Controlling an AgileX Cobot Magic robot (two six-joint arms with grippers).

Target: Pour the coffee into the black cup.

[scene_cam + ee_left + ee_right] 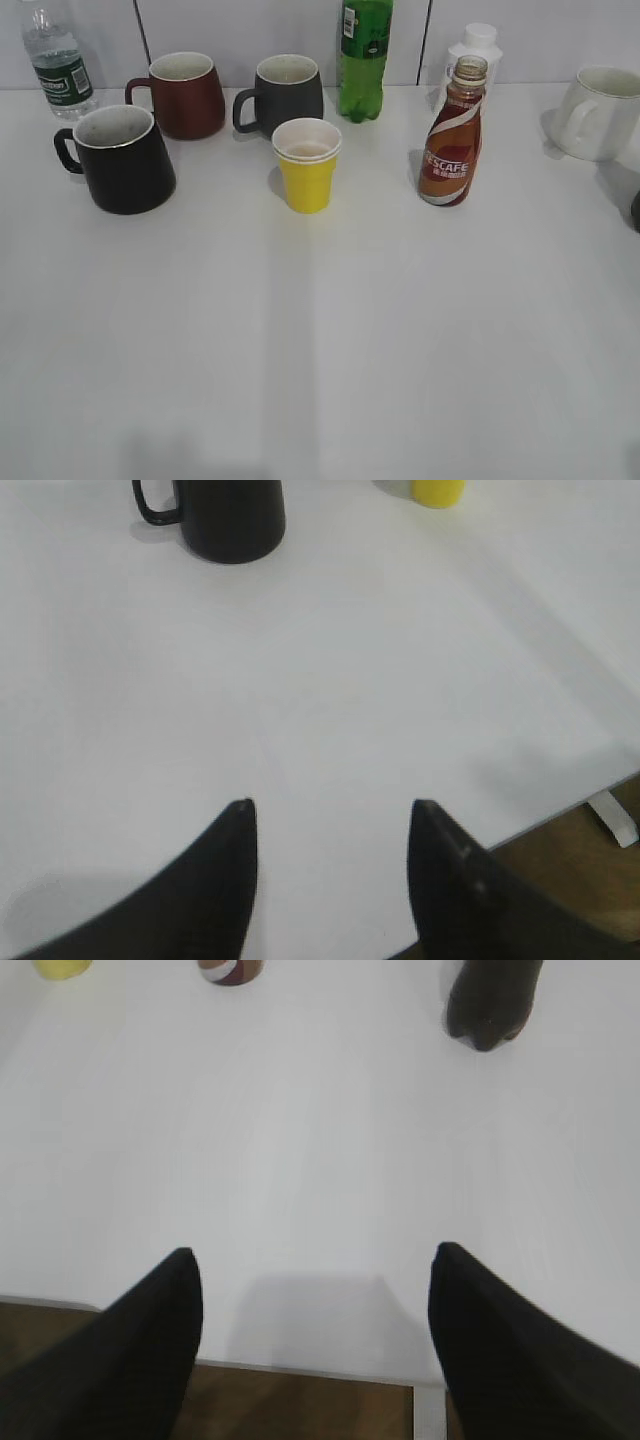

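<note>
Coffee in the uncapped curvy brown Nescafe bottle (452, 140) stands upright, well right of the glossy black mug (122, 158). Left gripper (331, 815) and right gripper (313, 1263) hover over the white table (320, 340), jaws apart, holding nothing.

A yellow paper cup (307, 165) is set mid-counter (320, 350). Behind it, a maroon mug (185, 95) and a dark grey mug (285, 93) are placed side by side, flanked by a clear water bottle (57, 60) (far left) and a green bottle (364, 58). A white mug (600, 112) is seen at the right edge.

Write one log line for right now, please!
phase: start | coffee bottle: upright, untouched | black cup: upright | left end effector: open | right end effector: open
</note>
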